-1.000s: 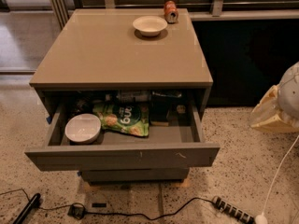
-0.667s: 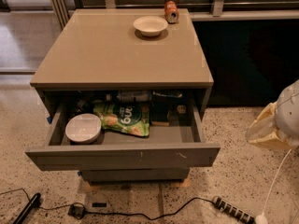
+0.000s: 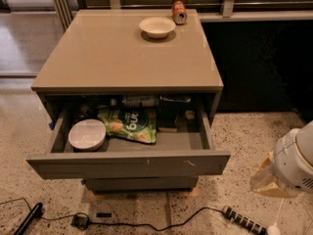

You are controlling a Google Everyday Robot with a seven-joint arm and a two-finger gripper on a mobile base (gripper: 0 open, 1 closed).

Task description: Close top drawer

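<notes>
The top drawer (image 3: 128,163) is pulled well out of the grey cabinet (image 3: 122,58). Its flat front has small pale scratches. Inside lie a white bowl (image 3: 87,134) at the left and a green snack bag (image 3: 129,124) in the middle, with darker items behind them. My gripper (image 3: 266,180) is at the lower right, on the end of the white arm (image 3: 296,158). It hangs over the floor to the right of the drawer front and does not touch it.
A white bowl (image 3: 157,26) and an orange can (image 3: 179,12) stand on the cabinet top at the back. A lower drawer front (image 3: 142,183) shows under the open one. A black cable (image 3: 146,223) and a power strip (image 3: 243,220) lie on the speckled floor.
My arm and gripper have moved downward at the right edge, from level with the cabinet top to level with the drawer front. The drawer has not moved.
</notes>
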